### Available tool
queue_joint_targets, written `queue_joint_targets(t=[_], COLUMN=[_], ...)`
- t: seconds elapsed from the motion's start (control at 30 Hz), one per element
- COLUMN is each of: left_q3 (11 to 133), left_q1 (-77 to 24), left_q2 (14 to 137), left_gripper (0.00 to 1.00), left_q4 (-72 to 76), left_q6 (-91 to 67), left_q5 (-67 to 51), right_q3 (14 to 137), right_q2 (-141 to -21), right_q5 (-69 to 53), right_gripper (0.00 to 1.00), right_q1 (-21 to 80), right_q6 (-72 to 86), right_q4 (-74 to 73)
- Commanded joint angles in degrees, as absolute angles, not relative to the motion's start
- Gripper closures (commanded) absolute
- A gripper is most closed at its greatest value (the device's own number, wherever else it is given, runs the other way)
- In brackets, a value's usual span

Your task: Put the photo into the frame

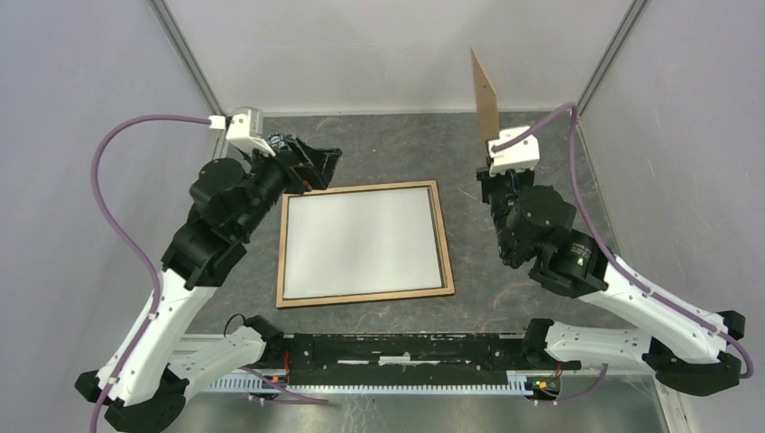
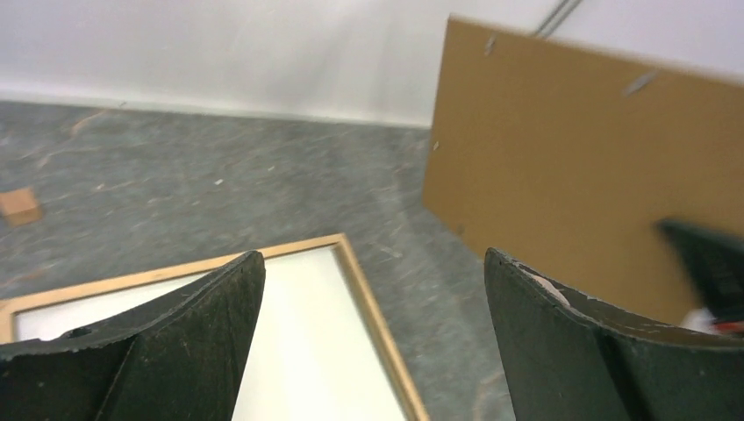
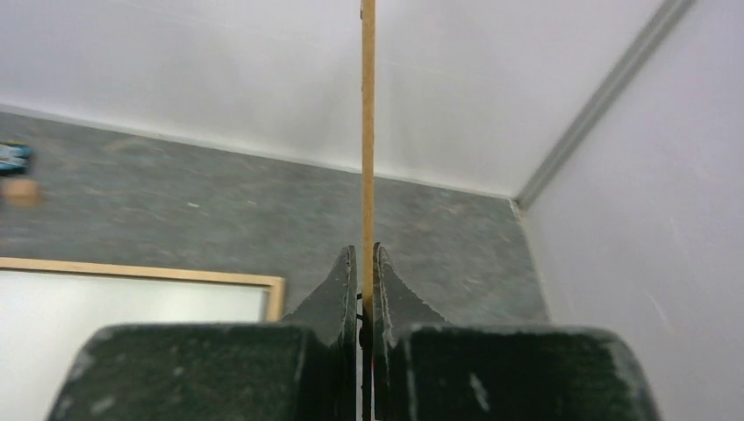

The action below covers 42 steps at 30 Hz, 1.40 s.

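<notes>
Your left pincer (image 1: 317, 162) stands spread as wide as it goes, with nothing between its fingers (image 2: 202, 324). It hangs high over the grey table (image 1: 388, 144) and points across toward your right arm.

The frame (image 1: 444, 239) lies flat on the table beside and well below that pincer's tips, with its light wood back facing up. Its far left corner is the part nearest the pincer. In the left wrist view, one corner of the wooden rail (image 2: 346, 250) shows in the gap between the two fingers.

The photo (image 1: 361, 242) lies inside the rails with its plain white side up. It fills the opening from rail to rail, and neither pincer touches it. Frame and photo sit between your two pincers, closer to the left one.

Your right pincer (image 3: 364, 256) is clamped tight on the lower edge of a brown cardboard board (image 1: 484, 95). The board stands upright above the fingers and rises clear of the table. The right wrist view sees it edge-on as a thin line, and from your left pincer its broad brown face (image 2: 579, 175) shows ahead and to the right. The frame sits to the left of the right pincer and lower, apart from it.

A small wooden block (image 2: 19, 204) rests on the table well off to the left of the left pincer, beyond the frame's rail.
</notes>
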<state>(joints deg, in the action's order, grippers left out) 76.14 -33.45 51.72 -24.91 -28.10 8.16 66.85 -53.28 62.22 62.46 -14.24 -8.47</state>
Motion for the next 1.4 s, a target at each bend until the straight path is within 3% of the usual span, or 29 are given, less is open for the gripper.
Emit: queue_joint_targets(t=[0.0, 0.17, 0.3, 0.47, 0.6, 0.93, 1.37], left_q3=[71.72, 67.89, 64.82, 63.81, 63.47, 63.55, 63.54], left_q1=[-33.27, -33.31, -33.31, -33.35, -33.23, -30.67, -28.91], left_q2=[49.36, 44.52, 40.61, 38.85, 39.09, 41.37, 43.68], left_gripper=[0.00, 0.00, 0.00, 0.00, 0.00, 0.00, 0.00], left_q4=[-22.55, -20.86, -18.93, -17.96, -18.09, -18.45, -18.42], left_q6=[-20.53, -19.16, -19.25, -18.74, -18.56, -20.12, -21.71], left_q5=[14.66, 16.66, 19.04, 20.47, 20.28, 16.39, 12.88], right_q3=[79.93, 89.96, 90.64, 84.74, 70.74, 49.77, 41.18], right_q2=[-58.15, -64.91, -67.00, -68.54, -68.39, -73.59, -81.44], right_q5=[52.13, 42.83, 27.03, -3.77, -24.55, -36.21, -42.51], right_gripper=[1.00, 1.00, 1.00, 1.00, 1.00, 1.00, 1.00], right_q1=[62.27, 61.17, 53.43, 37.83, 27.00, 22.32, 18.85], right_q6=[-3.91, 6.32, 15.45, 31.02, 46.11, 66.84, 71.55], right_q4=[-16.42, -22.15, -21.89, -15.40, 1.87, 27.39, 35.07])
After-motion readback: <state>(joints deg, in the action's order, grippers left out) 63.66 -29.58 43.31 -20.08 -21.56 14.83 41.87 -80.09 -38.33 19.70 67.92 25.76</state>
